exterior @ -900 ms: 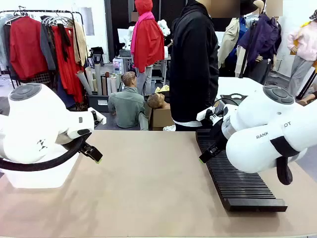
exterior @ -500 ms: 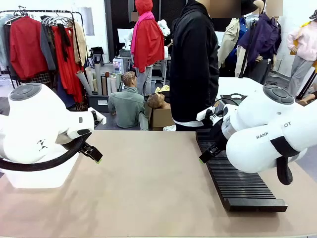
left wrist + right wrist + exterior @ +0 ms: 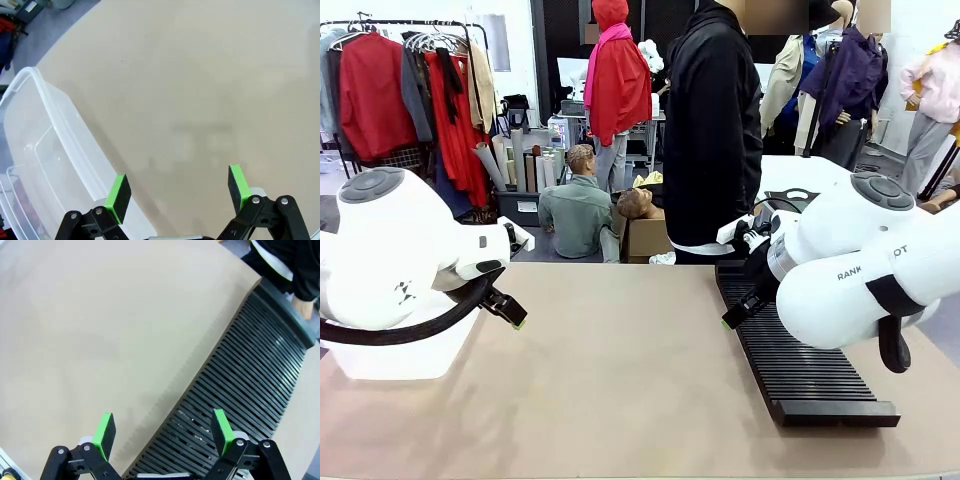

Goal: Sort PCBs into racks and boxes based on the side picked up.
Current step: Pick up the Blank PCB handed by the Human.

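Jaws wide open, empty, both arms.
We judge a straight descent risky: rack point(image 3: 250, 380) partly under right jaws, box point(image 3: 70, 135) just beside left jaws; either could be struck.

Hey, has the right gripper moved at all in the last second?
No. The right gripper sits at the same spot against the left edge of the black rack in the front view.
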